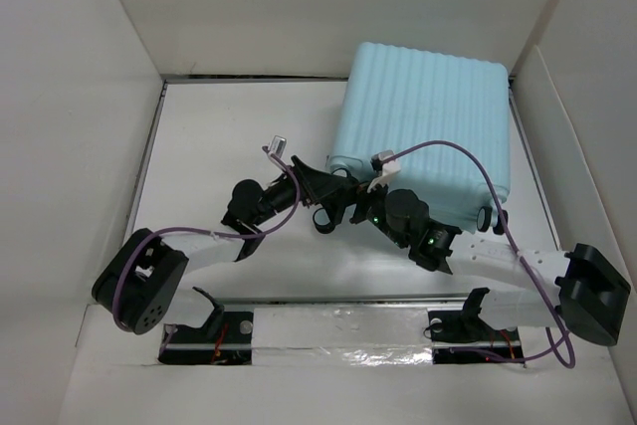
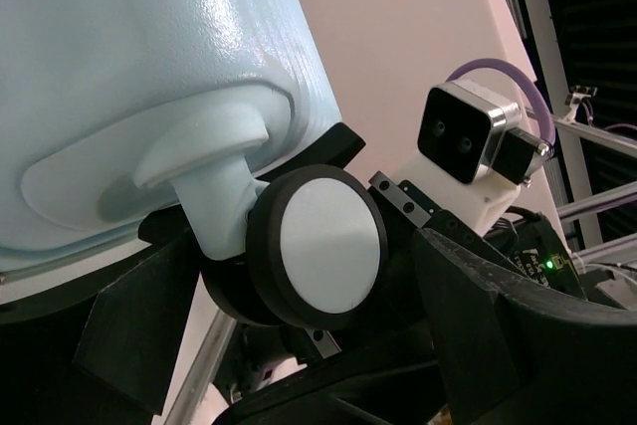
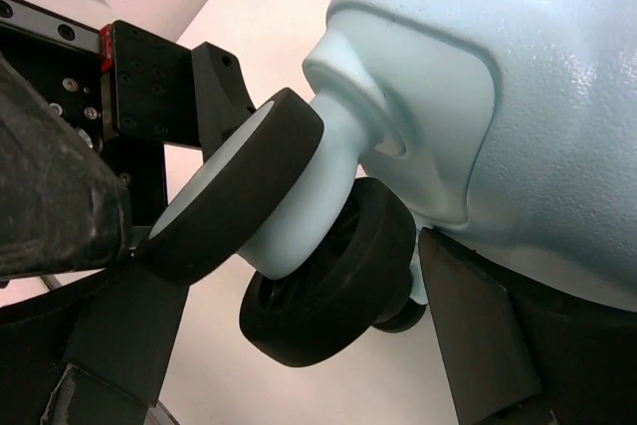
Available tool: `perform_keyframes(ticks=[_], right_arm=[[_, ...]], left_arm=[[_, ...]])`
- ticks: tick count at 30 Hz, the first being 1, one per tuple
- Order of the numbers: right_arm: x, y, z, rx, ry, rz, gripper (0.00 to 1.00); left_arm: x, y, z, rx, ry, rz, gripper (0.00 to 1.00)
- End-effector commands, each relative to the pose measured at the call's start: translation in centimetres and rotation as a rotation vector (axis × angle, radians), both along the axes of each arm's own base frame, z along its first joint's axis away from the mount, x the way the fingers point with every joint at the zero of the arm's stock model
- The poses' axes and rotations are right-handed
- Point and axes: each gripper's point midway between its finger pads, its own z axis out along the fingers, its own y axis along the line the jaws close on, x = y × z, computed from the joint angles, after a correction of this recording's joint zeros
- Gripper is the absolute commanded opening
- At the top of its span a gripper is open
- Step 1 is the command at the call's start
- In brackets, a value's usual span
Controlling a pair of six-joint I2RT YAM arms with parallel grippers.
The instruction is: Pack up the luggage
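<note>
Around one caster (image 3: 234, 196) of the luggage (image 1: 428, 116), our left gripper (image 2: 299, 271) and right gripper (image 3: 289, 330) stood wide; we feared closing would clash them.

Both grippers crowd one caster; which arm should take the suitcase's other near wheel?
Right, probably: that wheel sits on its arm's side of the luggage, and the right gripper is open; the left gripper would have to cross it.

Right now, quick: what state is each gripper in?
Left gripper: open, fingers either side of the luggage caster wheel, gripping nothing.
Right gripper: open, straddling the same caster, gripping nothing.
</note>
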Motion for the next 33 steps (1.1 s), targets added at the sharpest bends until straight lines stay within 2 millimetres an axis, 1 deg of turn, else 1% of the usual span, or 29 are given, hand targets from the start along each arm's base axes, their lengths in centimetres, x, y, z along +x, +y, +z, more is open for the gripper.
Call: perform_keyframes(ticks=[1,3,4,5,8,10,14,16,19,22,23,24,25,26,28,29,30,31,32,33], right_arm=[[2.6,-0.8,5.5,0.12,-0.108,-0.094,0.99],[2.8,-0.9,6.0,0.121,-0.115,-0.105,0.99],[2.8,-0.9,5.9,0.109,-0.113,-0.108,0.99],[2.9,-1.0,6.4,0.112,-0.118,-0.114,0.99],[3.1,-1.1,6.9,0.115,-0.119,-0.126,1.0],[3.2,-1.2,6.7,0.111,-0.112,-0.137,1.0],[3.5,-1.2,7.1,0.112,-0.11,-0.151,1.0],[3.5,-1.2,7.6,0.122,-0.114,-0.151,1.0],[3.5,-1.5,7.6,0.122,-0.116,-0.162,1.0],[3.7,-1.7,7.6,0.121,-0.12,-0.179,0.9],[3.8,-1.7,7.6,0.121,-0.122,-0.182,0.85],[3.8,-1.7,7.6,0.122,-0.123,-0.183,0.78],[3.9,-1.8,7.9,0.129,-0.133,-0.189,0.74],[3.9,-1.8,8.0,0.13,-0.137,-0.189,0.59],[4.1,-1.8,8.1,0.125,-0.148,-0.195,0.41],[4.1,-1.9,8.1,0.125,-0.15,-0.198,0.25],[4.1,-1.9,8.0,0.119,-0.15,-0.2,0.19],[4.1,-1.9,7.9,0.113,-0.152,-0.199,0.14],[4.1,-1.9,7.8,0.109,-0.152,-0.199,0.12],[4.1,-2.0,7.5,0.105,-0.149,-0.199,0.08]], left_arm=[[-2.3,0.5,4.5,-0.116,-0.173,-0.05,0.83],[-2.2,0.7,4.6,-0.106,-0.179,-0.037,0.83],[-1.9,0.7,4.2,-0.086,-0.173,-0.023,0.83],[-1.8,0.7,4.0,-0.076,-0.173,-0.017,0.82],[-1.4,0.8,3.6,-0.049,-0.171,0.011,0.82],[-1.3,0.9,3.6,-0.041,-0.173,0.021,0.82],[-1.1,0.8,3.3,-0.027,-0.173,0.029,0.82],[-0.8,0.9,3.0,-0.013,-0.167,0.04,0.82],[-0.7,0.9,2.9,-0.004,-0.17,0.051,0.82],[-0.7,0.9,2.9,-0.003,-0.171,0.05,0.82],[-0.7,0.9,2.9,-0.002,-0.17,0.05,0.82],[-0.7,0.9,2.8,-0.001,-0.17,0.05,0.82],[-0.7,0.9,2.6,0.006,-0.167,0.049,0.82],[-0.7,0.9,2.5,0.008,-0.166,0.051,0.82],[-0.6,0.9,2.0,0.026,-0.158,0.053,0.82],[-0.5,1.0,1.7,0.039,-0.158,0.059,0.82],[-0.2,1.4,1.8,0.044,-0.162,0.082,0.82],[0.1,1.7,1.1,0.068,-0.146,0.098,0.82],[0.3,1.9,0.8,0.092,-0.156,0.114,0.82],[0.6,2.5,1.2,0.1,-0.17,0.143,0.81]])
